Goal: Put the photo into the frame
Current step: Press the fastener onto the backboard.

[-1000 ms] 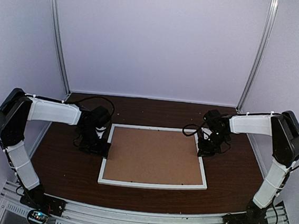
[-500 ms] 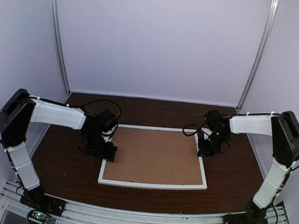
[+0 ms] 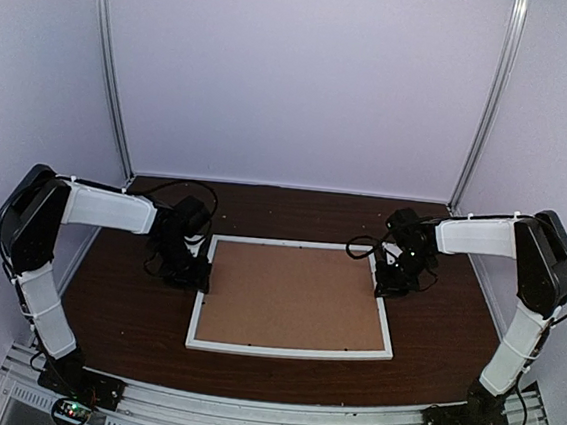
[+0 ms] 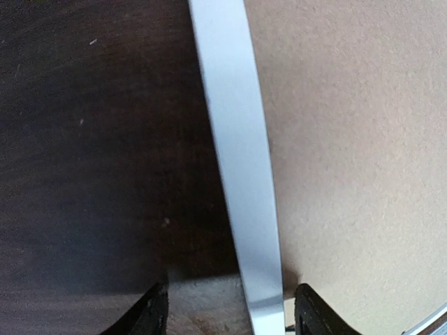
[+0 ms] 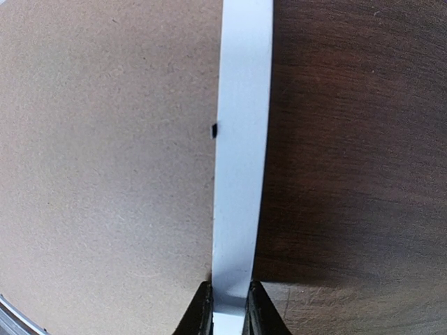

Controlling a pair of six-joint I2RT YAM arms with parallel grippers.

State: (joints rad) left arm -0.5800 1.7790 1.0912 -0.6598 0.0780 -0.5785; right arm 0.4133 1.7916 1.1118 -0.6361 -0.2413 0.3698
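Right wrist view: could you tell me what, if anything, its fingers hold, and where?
The frame, pinched on its right-hand rail by the fingers of the right gripper.

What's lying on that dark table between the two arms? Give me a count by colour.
White: 1, the frame
Brown: 1, the backing board
Total: 2

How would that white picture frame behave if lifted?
The frame is probably stiff, its thin rails lying straight. Pinched on one rail by the right end effector, it would likely tilt, and the backing board might slide out.
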